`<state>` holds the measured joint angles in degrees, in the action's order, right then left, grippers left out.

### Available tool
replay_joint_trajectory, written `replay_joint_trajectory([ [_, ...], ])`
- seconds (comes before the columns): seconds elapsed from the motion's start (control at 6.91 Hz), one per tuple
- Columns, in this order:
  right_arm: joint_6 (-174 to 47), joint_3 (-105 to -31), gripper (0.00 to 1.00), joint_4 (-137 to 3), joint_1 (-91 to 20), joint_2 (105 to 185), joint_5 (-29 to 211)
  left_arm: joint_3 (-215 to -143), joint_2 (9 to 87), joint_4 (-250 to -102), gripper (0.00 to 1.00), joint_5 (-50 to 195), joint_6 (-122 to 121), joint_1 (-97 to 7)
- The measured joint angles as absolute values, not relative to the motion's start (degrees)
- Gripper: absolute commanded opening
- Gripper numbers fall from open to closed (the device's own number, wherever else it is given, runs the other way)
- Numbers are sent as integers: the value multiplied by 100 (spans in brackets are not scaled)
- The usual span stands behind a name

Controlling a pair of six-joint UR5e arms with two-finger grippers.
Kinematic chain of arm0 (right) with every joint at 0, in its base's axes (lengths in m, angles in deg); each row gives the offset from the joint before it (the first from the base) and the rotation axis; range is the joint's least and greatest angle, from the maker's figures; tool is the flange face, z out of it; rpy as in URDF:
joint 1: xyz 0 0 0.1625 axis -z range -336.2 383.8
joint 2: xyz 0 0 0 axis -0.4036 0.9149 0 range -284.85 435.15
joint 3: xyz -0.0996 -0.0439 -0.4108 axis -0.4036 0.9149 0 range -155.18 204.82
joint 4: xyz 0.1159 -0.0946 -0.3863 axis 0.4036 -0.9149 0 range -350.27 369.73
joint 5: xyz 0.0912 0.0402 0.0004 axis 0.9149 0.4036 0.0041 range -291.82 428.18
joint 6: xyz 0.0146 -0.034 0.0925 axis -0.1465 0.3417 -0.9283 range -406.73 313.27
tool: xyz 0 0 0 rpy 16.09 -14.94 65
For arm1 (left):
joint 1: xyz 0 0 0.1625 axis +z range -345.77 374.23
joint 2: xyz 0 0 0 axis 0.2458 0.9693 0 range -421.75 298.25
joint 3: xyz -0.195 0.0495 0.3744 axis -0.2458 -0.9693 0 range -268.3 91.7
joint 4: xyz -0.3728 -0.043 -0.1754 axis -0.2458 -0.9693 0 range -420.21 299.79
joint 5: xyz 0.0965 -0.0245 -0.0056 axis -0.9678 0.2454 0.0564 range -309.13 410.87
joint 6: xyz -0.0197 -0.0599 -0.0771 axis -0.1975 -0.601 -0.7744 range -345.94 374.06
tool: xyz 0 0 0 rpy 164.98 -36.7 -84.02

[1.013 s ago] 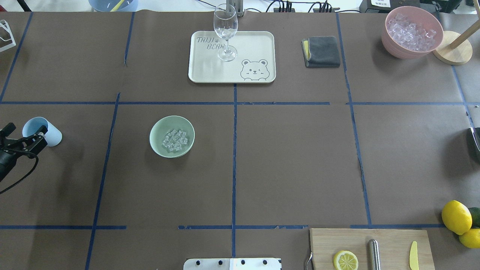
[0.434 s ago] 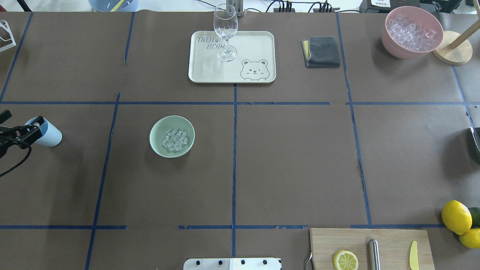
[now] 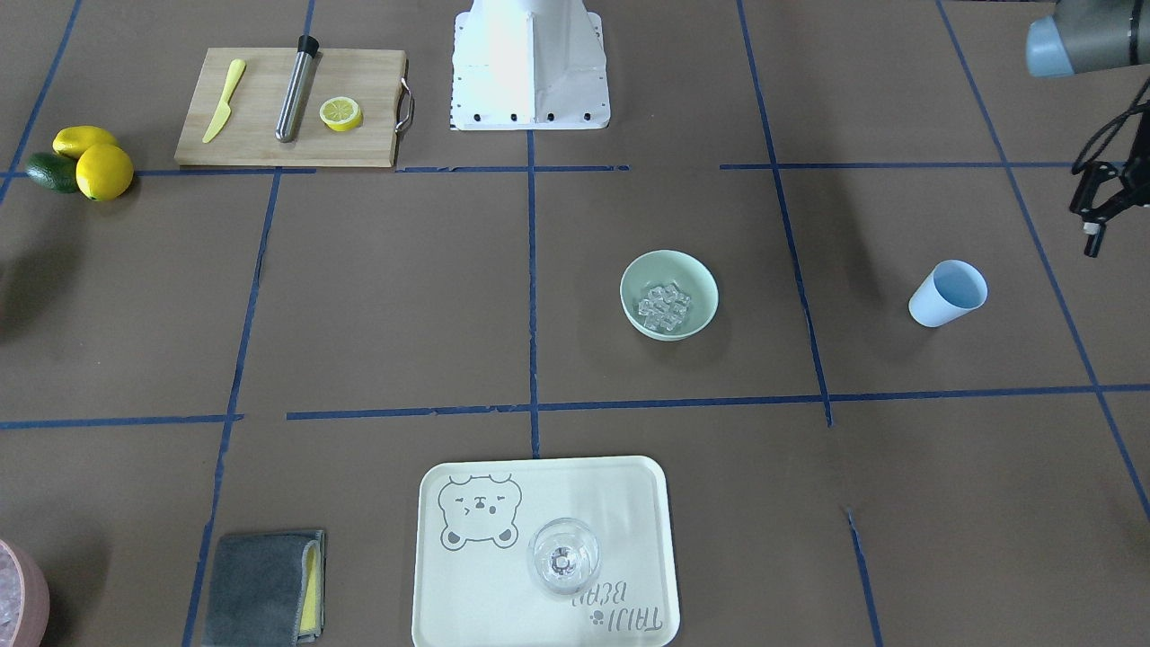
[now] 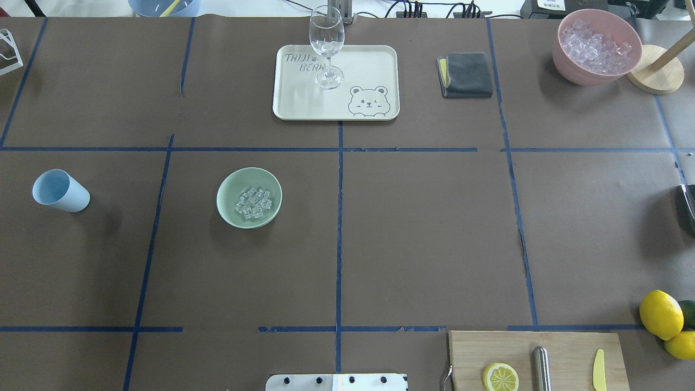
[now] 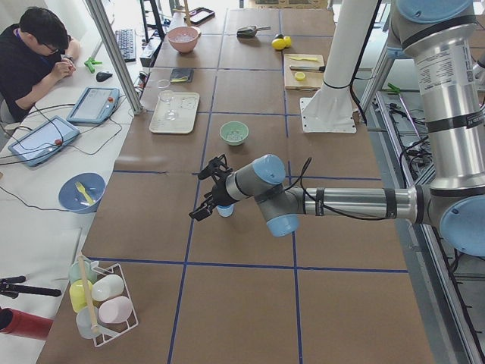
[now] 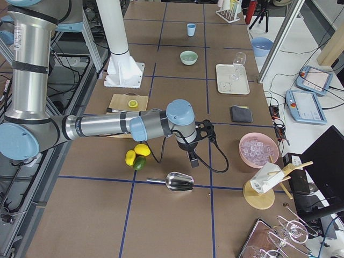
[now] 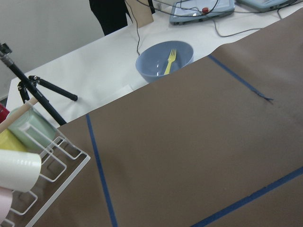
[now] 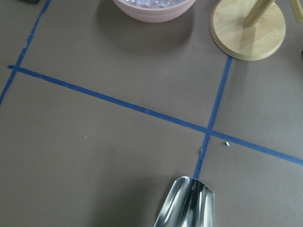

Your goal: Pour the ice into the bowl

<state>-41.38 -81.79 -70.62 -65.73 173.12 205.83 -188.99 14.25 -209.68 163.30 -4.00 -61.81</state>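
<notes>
Where the brown surface (image 4: 423,228) runs out to its left end, the left claw (image 5: 203,189) hangs above it, released: fingers spread, grasping nothing. Close by, apart from the claw, a pale blue cup (image 4: 59,191) stands upright and empty. Right of the cup, across a blue tape line, sits the green bowl (image 4: 228,187). The ice (image 4: 253,203) lies inside the bowl, a cluster of clear cubes on its floor. Further right, toward the far edge, a cream tray (image 4: 369,65) carries a stemmed glass (image 4: 326,46), upright. Next comes a folded grey cloth (image 4: 467,73), then a pink bowl (image 4: 583,77) heaped with clear cubes at the far right corner. On the near right side, a cutting board (image 4: 570,353) holds a lemon half (image 4: 500,376). The right claw (image 6: 192,159) hangs over the right end, near a metal scoop (image 6: 177,181) lying on the surface. This claw is released too.
</notes>
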Motion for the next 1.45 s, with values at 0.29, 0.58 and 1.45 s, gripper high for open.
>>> replay_joint_trajectory([
  [0.29, -4299, -8202, 100, -6878, -6343, 17045, 20734, -18891, 1742, -19226, 100, 17217, 662, -7188],
  [0.58, -4782, -8218, 100, -6267, -5845, 16840, 20749, -18848, 2267, -17180, 100, 17347, 1517, -7593],
  [1.45, -9195, -8217, 98, -5388, -2886, 14414, 19855, -18708, 2006, -15499, 100, 18605, 2267, -8273],
])
